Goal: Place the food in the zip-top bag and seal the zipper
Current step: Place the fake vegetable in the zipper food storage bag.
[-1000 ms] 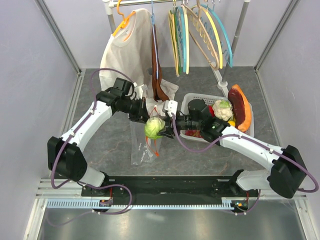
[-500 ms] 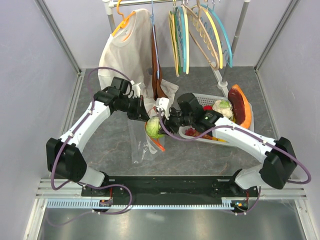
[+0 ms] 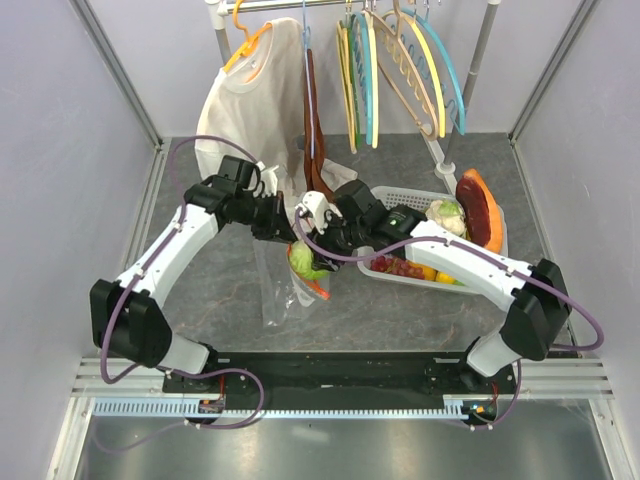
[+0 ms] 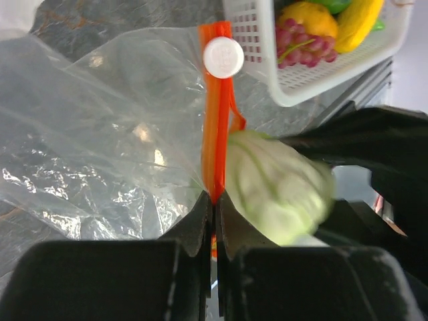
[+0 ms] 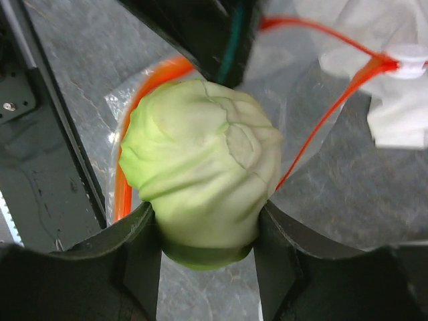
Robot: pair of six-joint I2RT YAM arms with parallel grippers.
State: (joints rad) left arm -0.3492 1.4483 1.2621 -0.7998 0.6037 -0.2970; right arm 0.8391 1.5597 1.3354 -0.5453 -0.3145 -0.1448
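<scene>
Top external view, left tool: The left tool (image 3: pixel 284 230) was pinched shut on the zipper (image 3: pixel 314 288) edge of the zip-top bag (image 3: pixel 274 296), lifting the mouth off the grey surface (image 3: pixel 200 290).
Top external view, right tool: The right tool (image 3: pixel 316 248) stood about half open, clamped round a green cabbage (image 3: pixel 304 262) at the bag's mouth.
Top external view, change: Over the last second the right arm swung its wrist away from the white basket (image 3: pixel 436 193) and toward the left tool. The cabbage barely shifted, and the left arm held its place.
Top external view, remaining food: Grapes (image 3: pixel 400 267) and a cauliflower (image 3: pixel 446 214) lay in the basket.
Left wrist view, grip: The left tool (image 4: pixel 212 200) had its jaws closed on the zipper (image 4: pixel 215 120), with the white slider (image 4: pixel 223 57) at the strip's far end.
Left wrist view, food: The cabbage (image 4: pixel 277 188) sat just beside the strip, and the clear bag (image 4: pixel 100 134) spread out on the other side.
Right wrist view, grip: The right tool (image 5: pixel 207 231) gripped the cabbage (image 5: pixel 200 167) on both flanks.
Right wrist view, mouth: The zipper (image 5: pixel 142 90) curved round behind the cabbage on both sides, so the mouth looked open beneath it. We could not tell whether the food had passed the lip.
Meaning: We judged the re-aiming as lining up the drop. Release, further pieces and sealing were not yet done.
</scene>
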